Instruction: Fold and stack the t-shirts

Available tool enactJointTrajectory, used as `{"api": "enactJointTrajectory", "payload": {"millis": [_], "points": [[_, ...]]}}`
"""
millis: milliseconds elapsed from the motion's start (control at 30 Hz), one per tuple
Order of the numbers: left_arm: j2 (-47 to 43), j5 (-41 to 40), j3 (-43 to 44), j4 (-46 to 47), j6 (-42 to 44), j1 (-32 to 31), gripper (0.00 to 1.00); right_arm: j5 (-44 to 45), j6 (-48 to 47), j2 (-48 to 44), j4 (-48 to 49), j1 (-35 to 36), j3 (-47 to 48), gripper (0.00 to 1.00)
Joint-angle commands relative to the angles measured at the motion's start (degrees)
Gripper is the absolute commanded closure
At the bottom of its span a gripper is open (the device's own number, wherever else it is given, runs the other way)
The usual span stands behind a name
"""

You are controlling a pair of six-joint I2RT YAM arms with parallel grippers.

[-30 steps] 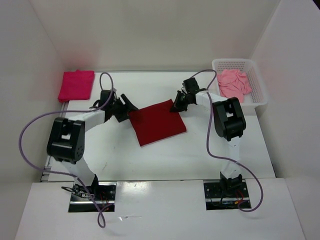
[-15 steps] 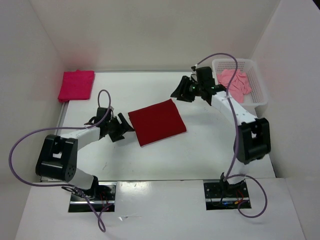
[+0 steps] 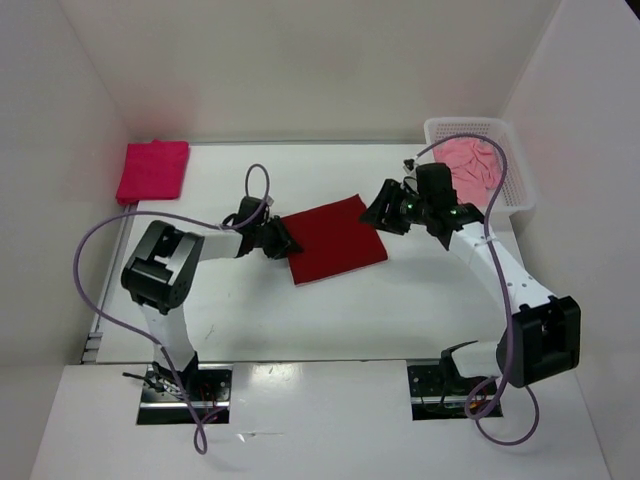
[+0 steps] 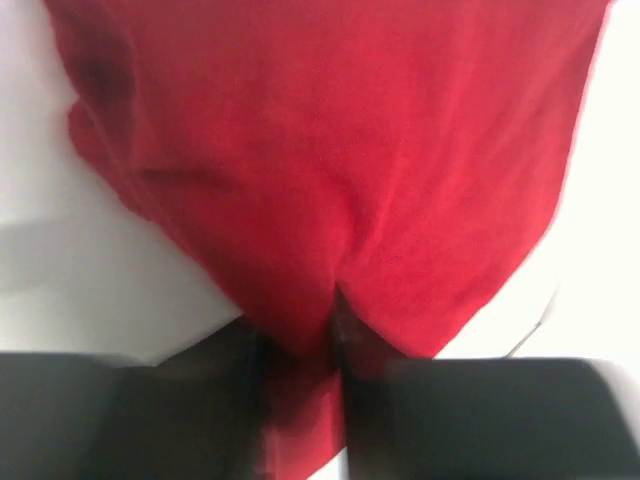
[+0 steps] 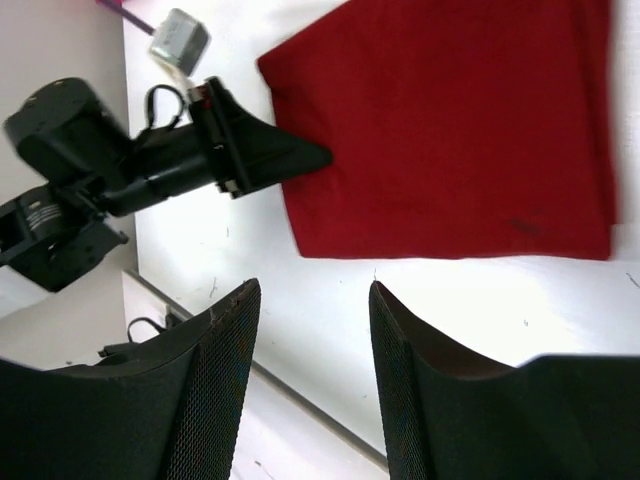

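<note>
Near end: left gripper (image 4: 300,340) is clenched on the near-left edge of the dark red shirt (image 3: 335,240); the left wrist view shows cloth puckered and drawn in between its fingers. Right gripper (image 5: 314,290) hangs just off the shirt's right edge, jaws spread, nothing in them, bare table (image 3: 420,300) below. The dark red shirt lies mid-table between the two grippers, folded to a flat, near-square rectangle. Its slightly longer axis runs left-right, and it sits skewed, right end a bit farther away than the left. No collar or sleeve shows, so I can't tell which way the neck points. Far left corner: magenta shirt (image 3: 152,170), folded, lying flat, well apart from the red one. Far right: salmon shirt (image 3: 470,165) crumpled in the white basket (image 3: 520,190), not folded. Status as I read it: two of three folded, nothing stacked yet. Left to do: put red onto magenta, the left arm's pinch is just shifting red to the right, away from it, then pull salmon out, fold, and stack it. A one-edge pinch may drag the fold open.
</note>
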Motion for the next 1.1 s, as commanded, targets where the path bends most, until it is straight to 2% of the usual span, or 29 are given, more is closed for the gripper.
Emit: {"api": "enactJointTrajectory", "payload": {"millis": [0,100,133,233,267,333,500,567,633,667,700,733,767,833,867,933,1000,1067], "points": [[4.2,-0.2,6.6,0.5,-2.0,-0.7,0.75,-0.1,0.9,-3.2,0.2,-1.0,-1.1,0.46],[5.4,-0.2,15.7,-3.2,-0.5,-0.7,0.84,-0.6,1.5,-4.3,0.2,-3.1,-2.7,0.46],[6.1,-0.2,22.3,-4.1,0.2,-0.7,0.89,-1.1,1.5,-4.3,0.2,-3.6,-2.7,0.46],[8.3,1.0,30.9,-6.4,0.3,2.3,0.96,-1.9,1.5,-4.8,0.2,-5.8,-3.9,0.46],[9.6,1.5,37.1,-7.6,0.8,3.2,0.96,-2.6,0.9,-4.8,0.2,-6.6,-4.4,0.46],[10.7,1.5,43.0,-10.4,1.4,5.3,0.97,-2.6,0.2,-4.8,0.2,-7.3,-4.4,0.46],[12.7,3.8,58.0,-14.8,3.2,15.8,0.97,-3.7,-0.9,-3.5,-0.3,-7.9,-3.9,0.46],[11.1,4.5,58.1,-14.2,2.4,22.1,0.97,-5.0,-1.4,-1.8,-0.9,-7.9,-2.8,0.46],[7.2,4.5,51.2,-10.5,1.2,28.7,0.97,-5.5,-2.0,-1.3,-0.9,-7.9,-2.2,0.46],[5.6,3.6,47.6,-9.0,0.5,30.8,0.94,-6.1,-2.0,-0.6,-0.9,-7.9,-2.2,0.46],[4.0,2.6,43.9,-6.7,-0.5,32.9,0.85,-6.9,-2.0,-0.1,-0.9,-7.9,-2.2,0.46],[2.4,1.0,39.7,-5.2,-1.5,35.0,0.52,-7.5,-2.0,-0.1,-0.9,-7.9,-2.2,0.46],[-1.0,0.5,30.0,-1.7,-2.6,38.9,0.35,-8.1,-2.0,0.6,-0.9,-7.9,-2.2,0.46],[-5.8,-0.2,21.4,-0.5,-4.6,42.0,0.04,-8.1,-2.5,1.2,-0.9,-7.9,-1.7,0.46],[-7.5,-0.3,13.7,0.2,-5.1,43.7,0.00,-8.6,-3.2,1.2,-0.9,-7.9,-1.7,0.46],[-13.9,-1.5,7.1,-0.3,-5.1,44.4,0.00,-8.6,-3.9,2.5,-0.9,-7.9,-1.7,0.46],[-19.8,-6.9,-1.9,-0.3,-5.9,44.4,0.00,-9.1,-4.4,3.6,-0.9,-8.5,-1.2,0.46],[-27.9,-11.8,-5.3,-2.5,-7.7,44.4,0.00,-9.8,-4.4,3.6,-0.9,-8.5,-1.2,0.46]]}}
